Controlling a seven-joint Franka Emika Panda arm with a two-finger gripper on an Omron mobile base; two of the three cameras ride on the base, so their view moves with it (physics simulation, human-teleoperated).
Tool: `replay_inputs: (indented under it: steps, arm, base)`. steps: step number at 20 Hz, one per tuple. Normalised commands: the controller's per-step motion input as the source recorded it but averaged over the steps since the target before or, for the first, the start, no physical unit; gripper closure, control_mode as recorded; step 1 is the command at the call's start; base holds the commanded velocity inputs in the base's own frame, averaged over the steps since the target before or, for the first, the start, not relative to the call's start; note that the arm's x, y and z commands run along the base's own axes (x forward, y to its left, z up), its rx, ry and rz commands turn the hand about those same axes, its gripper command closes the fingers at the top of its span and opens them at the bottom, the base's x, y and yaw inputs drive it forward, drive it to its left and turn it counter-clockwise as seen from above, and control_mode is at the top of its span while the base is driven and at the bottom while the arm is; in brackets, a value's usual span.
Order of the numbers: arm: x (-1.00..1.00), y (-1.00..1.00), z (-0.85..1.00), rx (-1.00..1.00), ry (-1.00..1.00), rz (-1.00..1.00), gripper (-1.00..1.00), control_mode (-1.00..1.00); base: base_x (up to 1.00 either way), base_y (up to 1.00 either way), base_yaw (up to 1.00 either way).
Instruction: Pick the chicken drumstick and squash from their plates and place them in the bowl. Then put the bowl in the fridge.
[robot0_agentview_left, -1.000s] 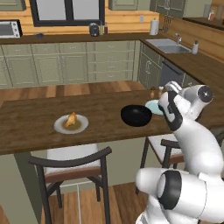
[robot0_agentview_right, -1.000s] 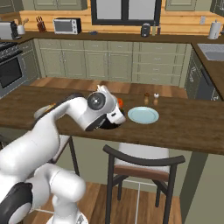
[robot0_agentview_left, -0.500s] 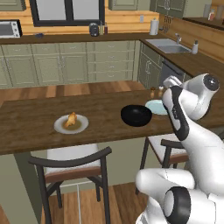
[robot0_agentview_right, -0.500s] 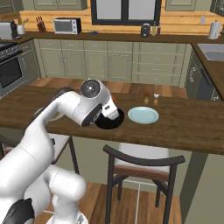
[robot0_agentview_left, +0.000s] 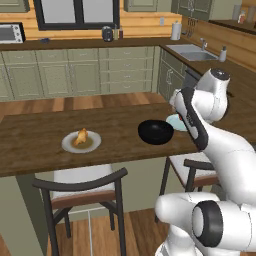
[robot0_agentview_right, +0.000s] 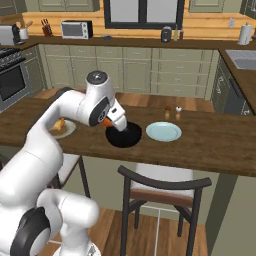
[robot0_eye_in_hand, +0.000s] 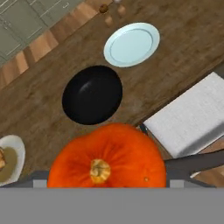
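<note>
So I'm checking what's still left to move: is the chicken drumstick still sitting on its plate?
Touching. In the left base view the chicken drumstick lies right on its plate, with no gap beneath it.

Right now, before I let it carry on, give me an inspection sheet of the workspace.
Surface: wooden counter, level, no spills seen.
Job's things: squash lifted off its plate, held above the black bowl, which has nothing in it; drumstick on its plate; pale blue plate bare, beside the bowl.
Clutter: two small shakers beyond the blue plate.
Tool: tool closed wide around the squash, over the bowl.
Cables: nothing seen.
Surroundings: chair tucked at the counter, microwave and sink on the back counters.
</note>
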Motion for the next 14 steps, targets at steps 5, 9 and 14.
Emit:
replay_inputs:
  steps: [5,9,14]
  arm:
    - [0.44,0.28,-0.63,-0.08,0.12,0.13,1.0,-1.0]
    - [0.83,0.01,-0.54,-0.01,0.13,0.09,1.0,-1.0]
    - [0.8,0.0,-0.48,0.0,0.01,0.08,1.0,-1.0]
  base:
    - [0.0,0.0,0.0]
    - [0.0,0.0,0.0]
    - [0.0,0.0,0.0]
